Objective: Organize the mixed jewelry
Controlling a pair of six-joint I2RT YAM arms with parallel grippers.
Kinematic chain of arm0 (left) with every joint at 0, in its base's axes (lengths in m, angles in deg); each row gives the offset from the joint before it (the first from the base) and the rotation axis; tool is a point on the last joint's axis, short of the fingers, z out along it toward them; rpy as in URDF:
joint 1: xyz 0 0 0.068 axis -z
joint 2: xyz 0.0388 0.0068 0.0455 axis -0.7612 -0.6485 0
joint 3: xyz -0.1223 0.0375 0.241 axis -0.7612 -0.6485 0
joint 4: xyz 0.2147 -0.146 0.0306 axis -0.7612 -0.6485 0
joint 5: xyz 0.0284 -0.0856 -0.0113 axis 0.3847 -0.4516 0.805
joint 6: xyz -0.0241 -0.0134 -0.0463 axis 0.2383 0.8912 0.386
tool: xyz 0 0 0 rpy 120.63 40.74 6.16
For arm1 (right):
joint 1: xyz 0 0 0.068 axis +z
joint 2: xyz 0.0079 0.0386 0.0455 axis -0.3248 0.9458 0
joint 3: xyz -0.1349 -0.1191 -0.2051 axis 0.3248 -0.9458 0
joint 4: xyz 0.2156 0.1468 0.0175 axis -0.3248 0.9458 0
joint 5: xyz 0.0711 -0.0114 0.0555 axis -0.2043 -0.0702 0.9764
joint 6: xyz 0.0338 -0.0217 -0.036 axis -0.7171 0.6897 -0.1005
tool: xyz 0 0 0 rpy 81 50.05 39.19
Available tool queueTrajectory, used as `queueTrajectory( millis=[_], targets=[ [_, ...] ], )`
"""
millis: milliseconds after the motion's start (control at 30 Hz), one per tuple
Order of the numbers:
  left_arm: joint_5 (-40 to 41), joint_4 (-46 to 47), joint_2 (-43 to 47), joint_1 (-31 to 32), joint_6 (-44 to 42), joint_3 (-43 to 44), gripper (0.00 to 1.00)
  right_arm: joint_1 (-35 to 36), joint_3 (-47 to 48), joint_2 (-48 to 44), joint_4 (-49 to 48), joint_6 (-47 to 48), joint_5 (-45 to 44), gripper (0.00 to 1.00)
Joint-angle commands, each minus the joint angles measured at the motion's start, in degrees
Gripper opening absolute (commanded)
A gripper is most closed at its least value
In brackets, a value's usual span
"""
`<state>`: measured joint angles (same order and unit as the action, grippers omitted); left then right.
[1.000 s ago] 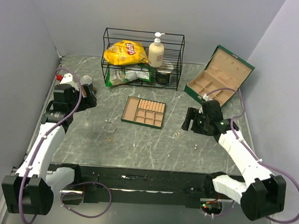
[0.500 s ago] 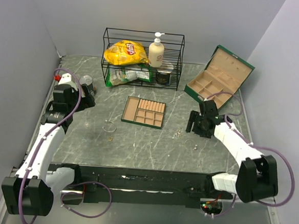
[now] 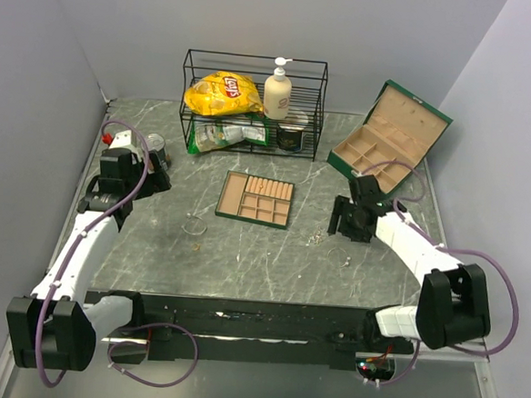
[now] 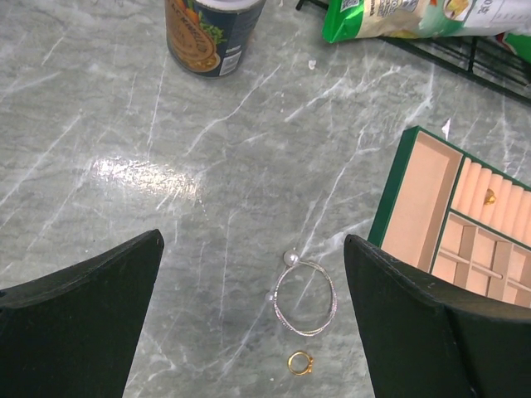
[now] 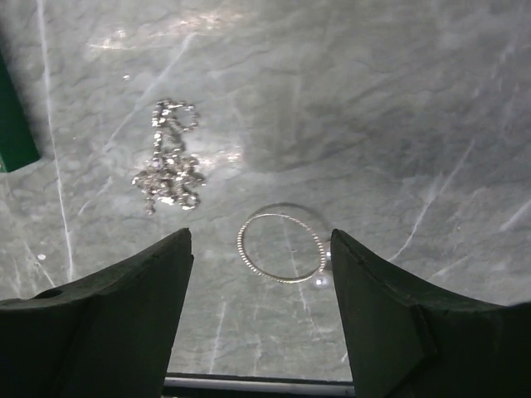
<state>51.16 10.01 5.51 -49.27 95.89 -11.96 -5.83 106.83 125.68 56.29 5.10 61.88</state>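
Observation:
A green tray point(image 3: 256, 198) with beige compartments lies mid-table. An open green jewelry box point(image 3: 390, 135) stands at the back right. A silver bangle with two pearls point(image 4: 305, 298) and a gold ring point(image 4: 300, 362) lie left of the tray point(image 4: 415, 207). My left gripper point(image 4: 253, 249) is open and empty, high above them. Another silver bangle point(image 5: 280, 249) and a heap of silver chain point(image 5: 168, 170) lie right of the tray. My right gripper point(image 5: 261, 240) is open and empty, just above that bangle. A small gold piece point(image 4: 489, 196) sits in the tray's ring rolls.
A tin can point(image 4: 211, 33) stands at the far left. A black wire rack point(image 3: 252, 102) at the back holds a chips bag, a soap bottle and snack packs. Grey walls close in the left, back and right. The black arm mount runs along the near edge.
The right arm's elbow has drawn in toward the table while its gripper stayed near the bangle. The left arm has shifted slightly.

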Motion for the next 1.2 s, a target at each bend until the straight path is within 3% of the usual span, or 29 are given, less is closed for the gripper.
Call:
queueTrajectory(
  millis=[0, 167, 667, 800, 933, 1167],
  targets=[
    [-0.1, 1.2, -0.4, -0.1, -0.7, 0.8, 0.96, 1.3, 4.8, 3.1, 3.0, -1.3, -8.7, 0.75],
    [0.3, 1.1, 0.3, -0.2, -0.8, 0.4, 0.96, -3.3, -0.7, 2.8, 1.6, -5.4, -4.4, 0.69],
    [-0.4, 1.2, -1.0, -0.2, -0.9, 1.1, 0.96, -3.5, -7.7, 2.8, -1.9, -6.1, -0.7, 0.57],
    [-0.4, 1.1, -0.9, -0.1, -1.0, 1.1, 0.96, -3.5, -7.7, 4.6, -2.6, -5.5, -1.1, 0.47],
    [-0.4, 1.0, -1.0, -0.1, -1.0, 1.1, 0.96, -3.5, -7.6, 4.8, -2.9, -5.5, -1.2, 0.44],
    [-0.5, 0.9, -1.6, -0.1, -1.0, 1.6, 0.96, -3.5, -5.8, 5.6, -2.9, -4.6, -1.2, 0.23]
  ],
)
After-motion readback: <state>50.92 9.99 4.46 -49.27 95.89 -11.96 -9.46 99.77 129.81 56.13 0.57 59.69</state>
